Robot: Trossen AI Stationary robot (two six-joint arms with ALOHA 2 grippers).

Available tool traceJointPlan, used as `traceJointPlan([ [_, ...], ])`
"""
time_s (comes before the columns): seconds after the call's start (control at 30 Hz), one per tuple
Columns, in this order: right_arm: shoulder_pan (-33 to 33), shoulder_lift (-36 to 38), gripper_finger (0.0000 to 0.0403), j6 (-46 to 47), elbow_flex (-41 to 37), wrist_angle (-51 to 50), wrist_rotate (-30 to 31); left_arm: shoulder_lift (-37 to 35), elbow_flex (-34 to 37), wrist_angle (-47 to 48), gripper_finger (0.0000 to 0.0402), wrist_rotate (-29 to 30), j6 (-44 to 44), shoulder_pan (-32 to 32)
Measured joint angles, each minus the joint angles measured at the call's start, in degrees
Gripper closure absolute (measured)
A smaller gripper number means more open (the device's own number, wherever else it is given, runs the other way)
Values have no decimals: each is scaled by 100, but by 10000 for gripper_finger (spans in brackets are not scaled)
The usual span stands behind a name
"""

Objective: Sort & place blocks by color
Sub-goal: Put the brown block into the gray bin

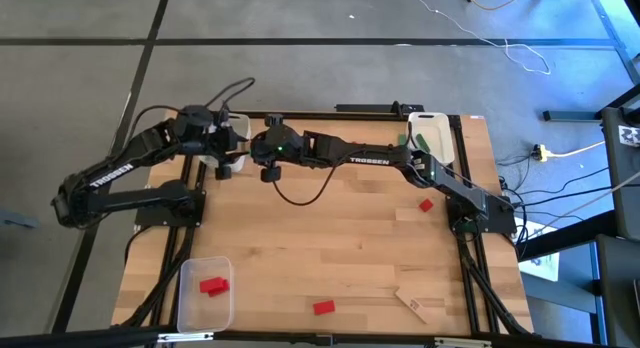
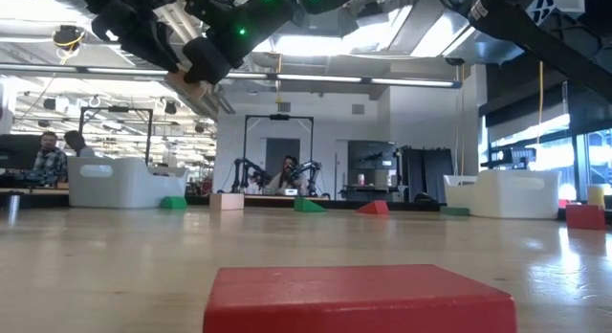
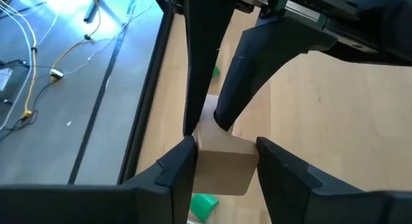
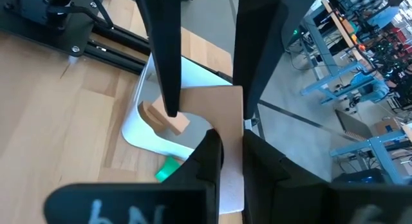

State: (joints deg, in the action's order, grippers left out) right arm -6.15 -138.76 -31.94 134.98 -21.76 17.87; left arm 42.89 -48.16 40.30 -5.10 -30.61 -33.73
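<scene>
I have both tools meeting at about 11 o'clock on the tabletop (image 1: 330, 258): the left tool (image 3: 222, 165) and the right tool (image 4: 205, 111) both clench the same wooden block (image 3: 222, 165) above the white bin (image 4: 145, 130). Two red blocks (image 1: 213, 286) sit binned at 7 o'clock; I judge plenty remains, as a red block (image 1: 323, 307) at 6 o'clock, another red block (image 1: 426, 204) at 3 o'clock and a wooden piece (image 1: 410, 305) lie loose.

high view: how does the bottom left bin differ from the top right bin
The bottom-left bin holds two red blocks; the top-right bin holds a green block. The bottom-left bin looks clear, the top-right bin white. Both are rectangular and sit near corners of the table.
</scene>
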Motion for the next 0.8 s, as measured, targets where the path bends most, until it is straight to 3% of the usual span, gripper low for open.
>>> traceJointPlan([
  [0.43,-2,-9,354,-26,-4,-19,9,62,-2,4,273,696,-105,465],
  [0.8,7,-9,342,-24,-4,-2,239,66,-2,-24,275,753,-118,472],
])
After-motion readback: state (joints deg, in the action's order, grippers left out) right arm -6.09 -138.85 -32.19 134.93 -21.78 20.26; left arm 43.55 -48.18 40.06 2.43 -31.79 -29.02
